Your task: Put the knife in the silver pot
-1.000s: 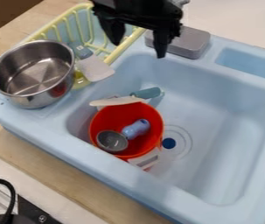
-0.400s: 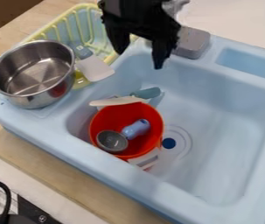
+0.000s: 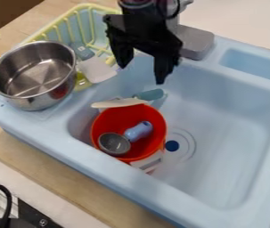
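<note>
From where I stood, the job had only its approach to show: the gripper (image 3: 141,74) hung above the sink (image 3: 101,167), its fingers parted around nothing. What was probably the knife (image 3: 150,95), teal handle showing, lay in the basin beyond the red container (image 3: 110,120). Grasping it and getting it into the silver pot (image 3: 33,103) were left. The red container held a small grey cup (image 3: 114,144) and a lilac handle (image 3: 139,131).
</note>
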Tool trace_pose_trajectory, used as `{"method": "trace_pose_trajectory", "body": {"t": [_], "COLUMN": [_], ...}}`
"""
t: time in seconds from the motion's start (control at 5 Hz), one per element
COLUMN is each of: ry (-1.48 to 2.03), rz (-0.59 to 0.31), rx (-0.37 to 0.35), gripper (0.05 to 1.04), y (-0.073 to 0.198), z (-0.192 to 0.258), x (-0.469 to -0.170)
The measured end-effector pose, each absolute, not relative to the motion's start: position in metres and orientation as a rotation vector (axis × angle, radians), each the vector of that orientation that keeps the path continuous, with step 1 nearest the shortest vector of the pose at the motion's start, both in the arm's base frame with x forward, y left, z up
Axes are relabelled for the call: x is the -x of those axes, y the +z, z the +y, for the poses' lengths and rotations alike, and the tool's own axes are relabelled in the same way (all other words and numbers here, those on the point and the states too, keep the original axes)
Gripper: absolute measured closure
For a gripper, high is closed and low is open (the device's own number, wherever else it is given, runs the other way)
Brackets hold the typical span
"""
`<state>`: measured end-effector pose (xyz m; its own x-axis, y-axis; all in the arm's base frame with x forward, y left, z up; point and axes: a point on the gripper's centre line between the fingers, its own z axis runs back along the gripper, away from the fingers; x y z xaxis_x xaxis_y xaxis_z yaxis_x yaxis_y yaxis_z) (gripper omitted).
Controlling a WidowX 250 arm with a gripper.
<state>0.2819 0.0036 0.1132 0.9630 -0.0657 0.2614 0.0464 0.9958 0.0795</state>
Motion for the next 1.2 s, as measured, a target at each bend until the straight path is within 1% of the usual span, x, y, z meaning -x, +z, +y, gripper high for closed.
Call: {"method": "trace_pose_trajectory", "body": {"t": [0.2, 0.4, 0.6, 0.8, 1.0, 1.2], "ry": [-0.068, -0.08, -0.093, -0.083, -0.091, -0.092], "rz": [-0.258, -0.227, -0.173, -0.157, -0.145, -0.173], "rx": [-0.076, -0.088, -0.082, -0.102, -0.1, -0.097], "gripper": [0.087, 0.087, 0.087, 0.087, 0.136, 0.406], "y": [0.111, 0.097, 0.079, 0.07, 0.066, 0.068], "z": [0.003, 0.001, -0.002, -0.001, 0.0, 0.002], "x": [-0.282, -0.276, -0.276, -0.281, -0.284, -0.287]}}
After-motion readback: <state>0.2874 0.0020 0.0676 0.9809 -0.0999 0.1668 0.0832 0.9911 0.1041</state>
